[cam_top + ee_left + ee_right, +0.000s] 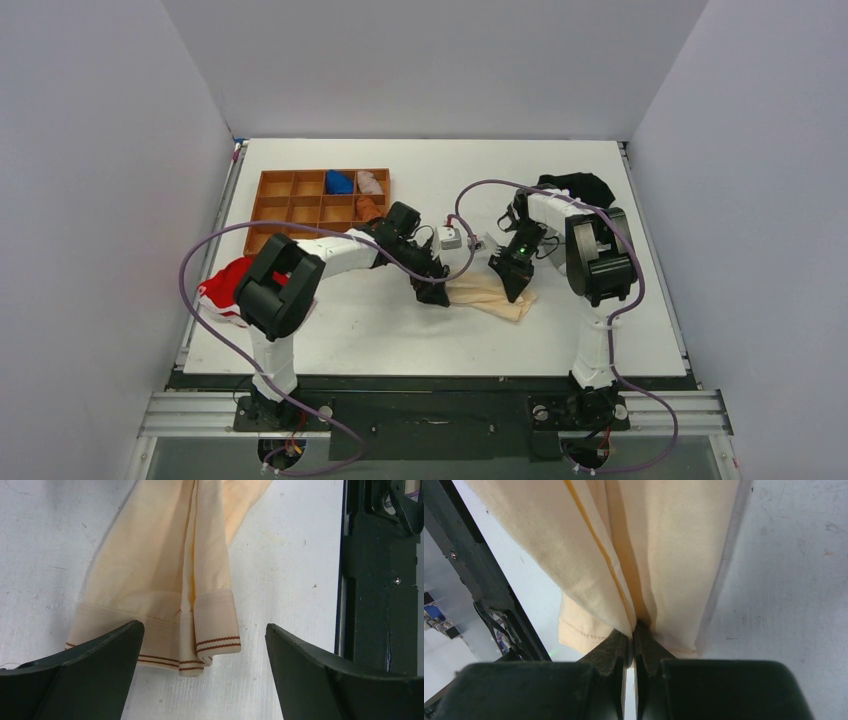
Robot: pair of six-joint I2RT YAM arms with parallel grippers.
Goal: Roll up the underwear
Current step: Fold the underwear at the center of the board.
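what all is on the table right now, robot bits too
underwear: one, cream with thin brown stripes at the hem, table centre
compartment tray: one, orange, back left
small cloth items: three, blue, pale and brownish, in the tray's right-hand compartments
red garment: one, red with white trim, left table edge, partly under the left arm
black garment: one, black, back right
left wrist camera: one, white, just behind the underwear
table: one, white
left gripper: one, black, open over the striped hem
right gripper: one, black, shut on a fold of the underwear
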